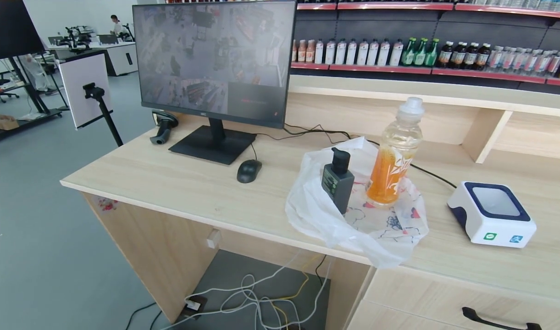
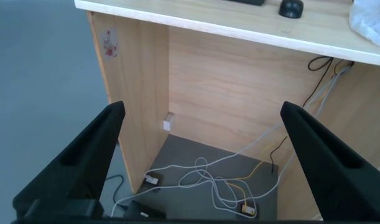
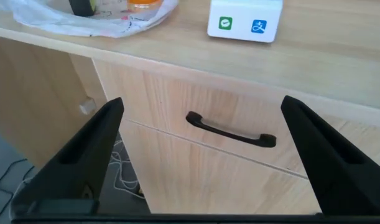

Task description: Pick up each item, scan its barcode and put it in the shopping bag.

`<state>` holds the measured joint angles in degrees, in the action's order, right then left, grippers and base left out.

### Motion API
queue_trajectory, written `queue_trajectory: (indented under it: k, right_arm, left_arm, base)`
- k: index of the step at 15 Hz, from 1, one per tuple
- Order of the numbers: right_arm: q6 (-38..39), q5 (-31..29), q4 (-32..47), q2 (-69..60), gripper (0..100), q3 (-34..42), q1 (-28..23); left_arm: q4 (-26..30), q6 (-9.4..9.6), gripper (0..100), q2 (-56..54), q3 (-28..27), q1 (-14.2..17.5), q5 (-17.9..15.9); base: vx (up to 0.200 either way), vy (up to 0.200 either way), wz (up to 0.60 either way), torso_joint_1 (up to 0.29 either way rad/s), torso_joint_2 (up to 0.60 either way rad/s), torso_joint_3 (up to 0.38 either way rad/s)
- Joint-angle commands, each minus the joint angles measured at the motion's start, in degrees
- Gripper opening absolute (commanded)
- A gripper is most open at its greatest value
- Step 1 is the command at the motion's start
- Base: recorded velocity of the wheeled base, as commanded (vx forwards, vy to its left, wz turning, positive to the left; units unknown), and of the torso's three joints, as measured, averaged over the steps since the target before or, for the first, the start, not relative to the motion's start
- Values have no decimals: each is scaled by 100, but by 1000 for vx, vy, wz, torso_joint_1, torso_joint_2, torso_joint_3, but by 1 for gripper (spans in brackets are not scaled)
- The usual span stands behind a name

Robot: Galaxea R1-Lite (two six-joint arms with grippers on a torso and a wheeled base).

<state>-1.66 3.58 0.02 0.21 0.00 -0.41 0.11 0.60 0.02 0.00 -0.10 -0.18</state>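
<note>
A white plastic shopping bag [image 1: 321, 215] lies crumpled on the wooden counter [image 1: 179, 183]. On it stand a dark grey pump bottle [image 1: 338, 183] and, just to its right, a tall orange drink bottle [image 1: 394, 156] with a white cap. A white barcode scanner box [image 1: 490, 213] sits to the right of the bag. My left gripper [image 2: 202, 112] is open, held low in front of the counter's left leg space, with the bag's edge [image 2: 370, 22] above it. My right gripper [image 3: 202, 102] is open too, facing the drawer front below the scanner box [image 3: 245, 18] and bag [image 3: 53, 22].
A monitor [image 1: 215, 64], a black mouse [image 1: 249, 170] and a handheld scanner [image 1: 163, 126] occupy the counter's left half. Loose cables [image 2: 221, 180] lie on the floor under the counter. The drawer has a black handle [image 3: 230, 130]. Shelves of bottles [image 1: 422, 52] stand behind.
</note>
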Motion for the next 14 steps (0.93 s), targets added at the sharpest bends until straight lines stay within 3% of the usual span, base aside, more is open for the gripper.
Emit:
queue_trajectory:
  k: [1,4,9,14]
  right_arm:
    - [-36,2,-11,-21,100,0,-2]
    - [-54,2,-11,-21,100,0,-2]
    - [-45,2,-11,-21,100,0,-2]
    - [-28,2,-11,-21,100,0,-2]
  left_arm:
    - [-2,2,100,-2,0,1,1]
    - [-2,11,100,-2,0,1,1]
    - [-2,2,100,-2,0,1,1]
    - [-2,-7,100,-2,0,1,1]
  base:
    - [-200,0,0,17,12,2]
    - [0,0,0,0,0,0]
    - [0,0,-600,4,-1,2]
    - [0,-200,-120,4,2,4]
